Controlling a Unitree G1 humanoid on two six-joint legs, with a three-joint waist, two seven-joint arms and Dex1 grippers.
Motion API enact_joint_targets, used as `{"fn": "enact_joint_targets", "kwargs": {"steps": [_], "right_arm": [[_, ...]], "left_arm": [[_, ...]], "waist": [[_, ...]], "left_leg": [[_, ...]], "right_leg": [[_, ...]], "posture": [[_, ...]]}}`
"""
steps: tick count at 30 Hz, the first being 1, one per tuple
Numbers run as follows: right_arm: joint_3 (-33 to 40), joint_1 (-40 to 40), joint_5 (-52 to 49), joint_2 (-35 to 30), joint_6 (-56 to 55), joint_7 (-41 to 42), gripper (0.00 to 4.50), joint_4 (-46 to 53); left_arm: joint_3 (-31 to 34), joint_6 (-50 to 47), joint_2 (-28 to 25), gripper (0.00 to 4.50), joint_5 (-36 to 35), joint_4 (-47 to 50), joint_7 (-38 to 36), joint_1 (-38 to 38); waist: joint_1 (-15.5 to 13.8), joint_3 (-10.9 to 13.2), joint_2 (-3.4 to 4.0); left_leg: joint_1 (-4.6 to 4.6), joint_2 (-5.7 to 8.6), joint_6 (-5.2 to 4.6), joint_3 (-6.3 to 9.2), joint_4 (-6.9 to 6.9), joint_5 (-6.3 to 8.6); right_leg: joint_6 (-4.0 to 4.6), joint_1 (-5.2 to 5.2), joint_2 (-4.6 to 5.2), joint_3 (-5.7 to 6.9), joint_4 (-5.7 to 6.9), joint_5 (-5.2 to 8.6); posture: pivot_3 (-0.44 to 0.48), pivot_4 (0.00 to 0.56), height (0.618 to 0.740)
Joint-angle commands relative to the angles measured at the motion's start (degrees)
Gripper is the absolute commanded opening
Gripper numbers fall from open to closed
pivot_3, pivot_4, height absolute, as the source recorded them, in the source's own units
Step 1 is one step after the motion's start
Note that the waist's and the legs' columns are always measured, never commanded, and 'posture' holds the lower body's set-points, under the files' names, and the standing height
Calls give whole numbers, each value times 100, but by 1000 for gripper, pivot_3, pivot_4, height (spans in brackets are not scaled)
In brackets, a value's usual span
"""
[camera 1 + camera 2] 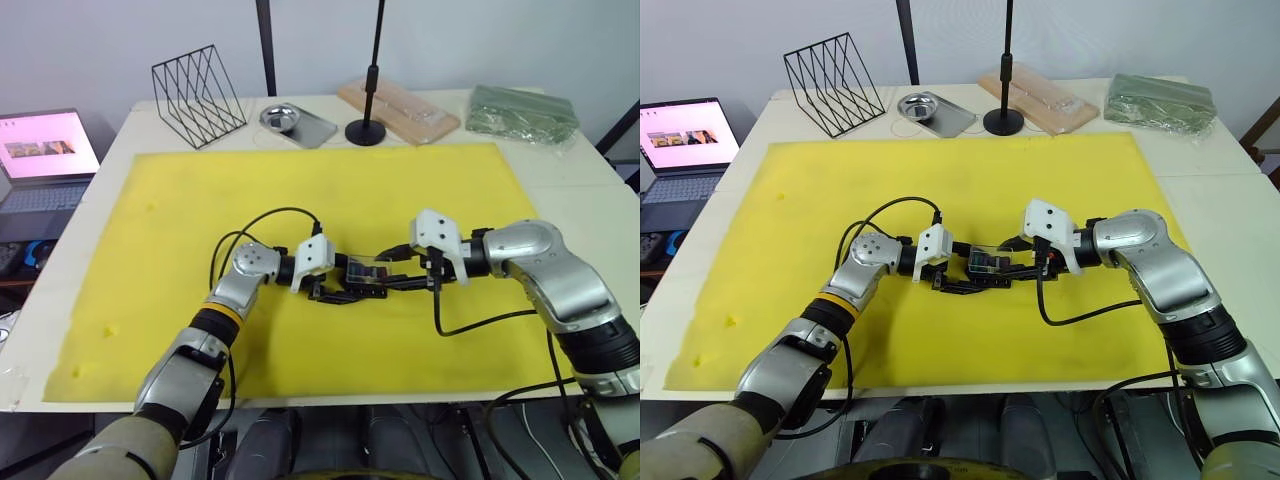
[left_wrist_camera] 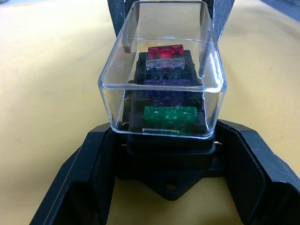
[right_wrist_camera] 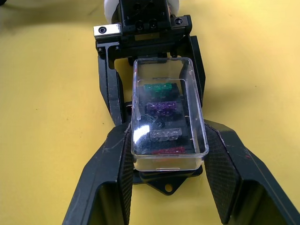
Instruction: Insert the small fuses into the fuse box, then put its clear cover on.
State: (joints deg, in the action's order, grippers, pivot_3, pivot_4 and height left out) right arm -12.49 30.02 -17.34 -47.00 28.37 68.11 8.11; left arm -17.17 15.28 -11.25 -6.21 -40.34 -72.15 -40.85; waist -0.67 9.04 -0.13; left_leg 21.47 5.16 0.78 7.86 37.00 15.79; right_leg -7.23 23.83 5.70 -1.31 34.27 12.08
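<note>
Fuses sit seated in the fuse box (image 2: 164, 157) at mid-mat: four small fuses (image 2: 169, 116), green, purple-grey, clear-grey and red. One clear cover (image 2: 161, 70) rests over them. The left gripper (image 1: 335, 287) closes its jaws on the box's base and the right gripper on the cover, from opposite sides. Box and cover look light, rigid and slick; the thin cover probably cracks if squeezed, so pressing its top evenly suits. One yellow mat (image 1: 150, 250) lies beneath
</note>
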Motion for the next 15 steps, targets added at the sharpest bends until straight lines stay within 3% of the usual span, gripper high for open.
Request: {"fn": "enact_joint_targets", "kwargs": {"steps": [1, 15], "right_arm": [[177, 40, -88, -16, 45, 44, 1778, 88], [69, 64, 141, -41, -136, 67, 1778, -204]], "left_arm": [[53, 96, -14, 2812, 41, -45, -27, -21], [60, 212, -19, 2812, 117, -193, 26, -63]], "waist": [[0, 0, 0], [1, 0, 0]], "left_leg": [[0, 0, 0, 0, 0, 0], [-1, 0, 0, -1, 0, 0]], "right_leg": [[0, 0, 0, 0, 0, 0], [0, 0, 0, 0, 1, 0]], "posture": [[0, 150, 740], [0, 150, 740]]}}
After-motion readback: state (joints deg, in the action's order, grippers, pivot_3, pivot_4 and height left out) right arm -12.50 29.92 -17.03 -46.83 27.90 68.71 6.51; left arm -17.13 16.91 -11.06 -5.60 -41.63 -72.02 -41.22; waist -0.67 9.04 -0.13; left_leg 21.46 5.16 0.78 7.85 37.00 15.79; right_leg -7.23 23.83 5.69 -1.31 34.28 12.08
